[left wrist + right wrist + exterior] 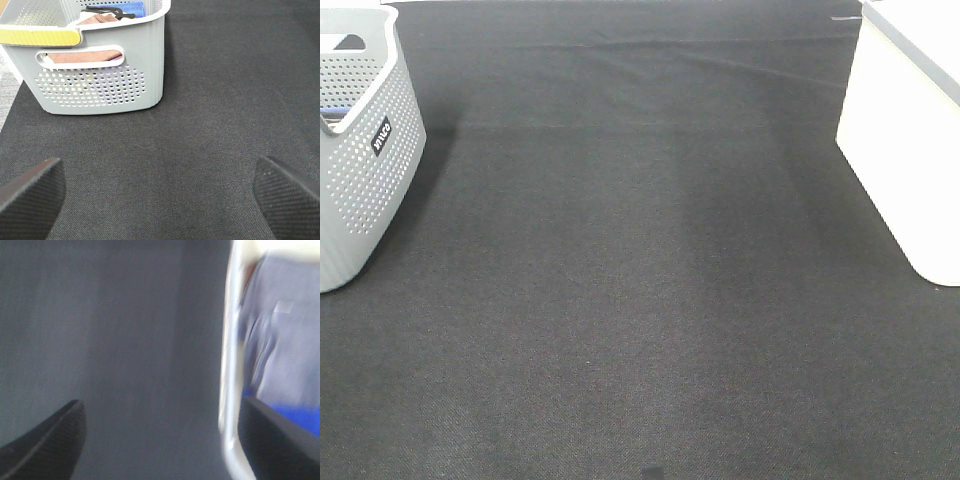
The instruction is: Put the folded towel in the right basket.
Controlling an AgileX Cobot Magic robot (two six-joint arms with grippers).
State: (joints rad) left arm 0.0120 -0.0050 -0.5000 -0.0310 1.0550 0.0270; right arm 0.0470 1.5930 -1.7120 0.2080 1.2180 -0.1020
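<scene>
The right basket (905,150) is white and stands at the right edge of the exterior view; its rim (229,365) shows blurred in the right wrist view. Inside it lies a grey-blue folded towel (280,335) over something bright blue (295,417). My right gripper (165,445) is open and empty, with one finger (280,440) over the basket's rim and the other over the mat. My left gripper (160,200) is open and empty above the mat, short of the grey basket (100,85). Neither arm shows in the exterior view.
The grey perforated basket (360,150) stands at the left edge and holds pinkish-brown towels (85,55), a blue item (131,8) and a black object (105,11). A yellow strip (40,36) lies along its rim. A black mat (640,300) covers the table.
</scene>
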